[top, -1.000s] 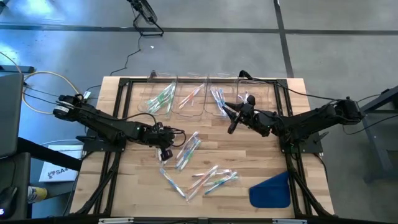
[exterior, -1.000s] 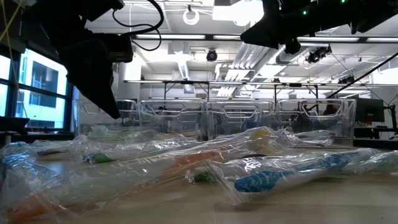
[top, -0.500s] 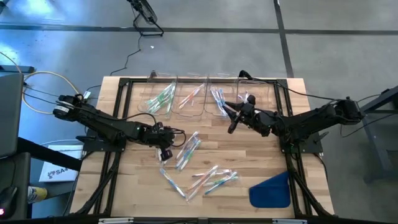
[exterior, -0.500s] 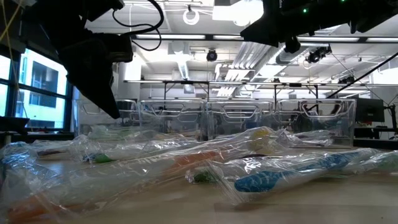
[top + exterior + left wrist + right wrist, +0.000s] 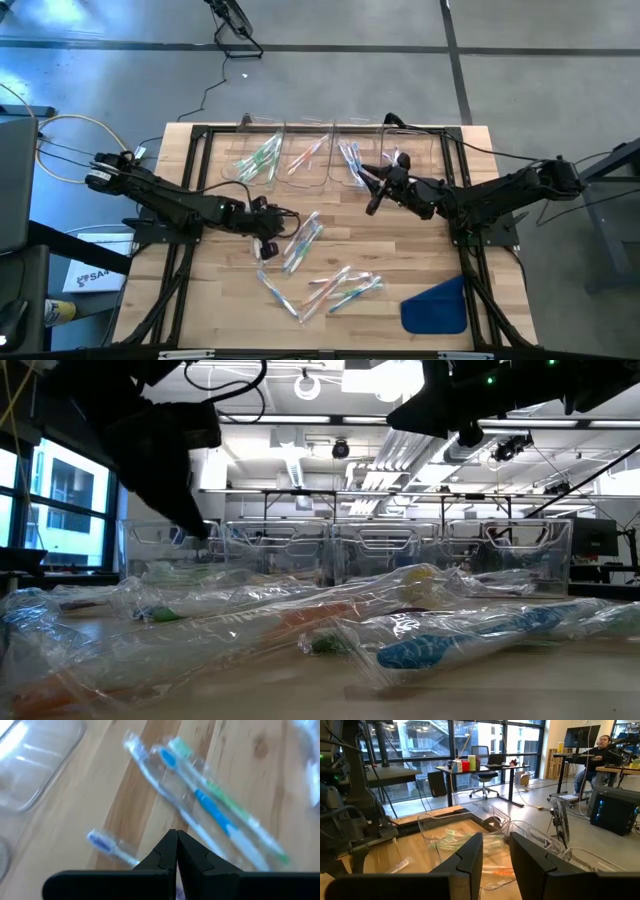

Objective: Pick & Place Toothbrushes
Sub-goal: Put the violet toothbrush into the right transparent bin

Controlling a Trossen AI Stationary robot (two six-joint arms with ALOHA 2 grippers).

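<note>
Toothbrushes (image 5: pixel 302 243) lie scattered mid-counter (image 5: pixel 400 250), others in clear bins (image 5: pixel 305 155) at the far edge. The left gripper (image 5: pixel 266 249) hangs beside them, fingers together, empty. The right gripper (image 5: pixel 372 206) hovers by the bins, fingers apart.

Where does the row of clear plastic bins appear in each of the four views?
High view: row of clear plastic bins along the light wooden tabletop's far edge.
Low view: across the middle, behind the wrapped toothbrushes.
Left wrist view: one bin's corner and a sliver of another.
Right wrist view: beyond the right end effector.
Shared landmark: the tabletop.
</note>
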